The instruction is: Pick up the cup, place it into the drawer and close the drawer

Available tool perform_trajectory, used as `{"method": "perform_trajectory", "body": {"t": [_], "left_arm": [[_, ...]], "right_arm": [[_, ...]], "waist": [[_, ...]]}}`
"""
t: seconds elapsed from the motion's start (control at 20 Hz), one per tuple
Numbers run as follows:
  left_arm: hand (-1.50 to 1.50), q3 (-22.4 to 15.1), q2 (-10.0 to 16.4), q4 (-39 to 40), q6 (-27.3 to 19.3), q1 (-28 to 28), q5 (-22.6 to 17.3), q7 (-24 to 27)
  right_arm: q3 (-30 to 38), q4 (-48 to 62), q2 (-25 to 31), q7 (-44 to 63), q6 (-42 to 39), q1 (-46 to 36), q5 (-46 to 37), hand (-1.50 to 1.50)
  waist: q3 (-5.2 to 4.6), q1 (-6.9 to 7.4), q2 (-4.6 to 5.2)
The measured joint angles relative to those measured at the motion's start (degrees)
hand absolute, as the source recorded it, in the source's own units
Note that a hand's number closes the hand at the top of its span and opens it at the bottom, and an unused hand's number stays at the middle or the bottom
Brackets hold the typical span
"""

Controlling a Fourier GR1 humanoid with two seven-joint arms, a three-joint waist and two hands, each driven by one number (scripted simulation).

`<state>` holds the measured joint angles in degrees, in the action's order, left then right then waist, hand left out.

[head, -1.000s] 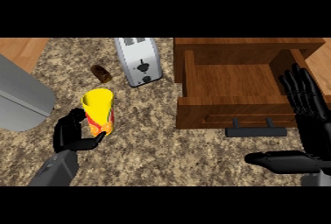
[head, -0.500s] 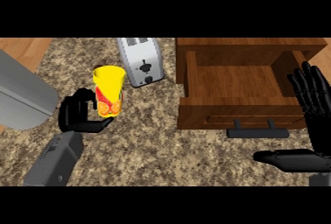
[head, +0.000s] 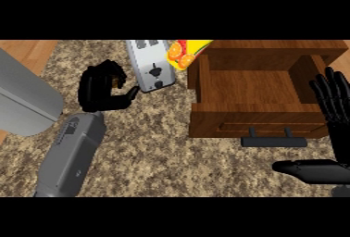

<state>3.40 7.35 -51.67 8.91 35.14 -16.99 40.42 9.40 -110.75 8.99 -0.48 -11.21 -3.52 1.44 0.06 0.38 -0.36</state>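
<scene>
Even, fairly bright light is spreading across the speckled counter (head: 171, 152), and shadows are showing only faintly. The drawer (head: 259, 125) is looking darker along its inner walls and lighter on its floor. The toaster (head: 152, 69) is gleaming pale, and the black right hand (head: 340, 125) is catching faint grey highlights.

Open to the top, the drawer (head: 259, 88) shows a bare wooden floor with room to enter from above. A toaster (head: 152, 65) stands just beside its left wall, and the cup (head: 184, 52) sits over that narrow gap at the far left corner. The right robot hand (head: 334, 99), fingers straight, lines the drawer's right side. A large grey object (head: 24, 99) blocks the left edge of the bench (head: 171, 162). The speckled stretch before the drawer handle (head: 273, 140) lies free.
</scene>
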Motion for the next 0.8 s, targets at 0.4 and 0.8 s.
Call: {"method": "perform_trajectory", "body": {"t": [0.4,0.8], "left_arm": [[1.5,-4.08,-3.56,-8.56,-9.41,9.3,3.32,-14.83],[1.5,-6.93,-6.62,-1.58,-17.95,21.72,4.4,-21.11]], "right_arm": [[0.33,-0.15,-0.22,-1.5,-0.73,1.61,0.42,-1.5],[0.63,0.91,0.3,-1.39,-0.91,-0.34,0.4,-1.5]], "waist": [[-0.02,-0.61,0.17],[-0.04,-1.29,0.45]]}}
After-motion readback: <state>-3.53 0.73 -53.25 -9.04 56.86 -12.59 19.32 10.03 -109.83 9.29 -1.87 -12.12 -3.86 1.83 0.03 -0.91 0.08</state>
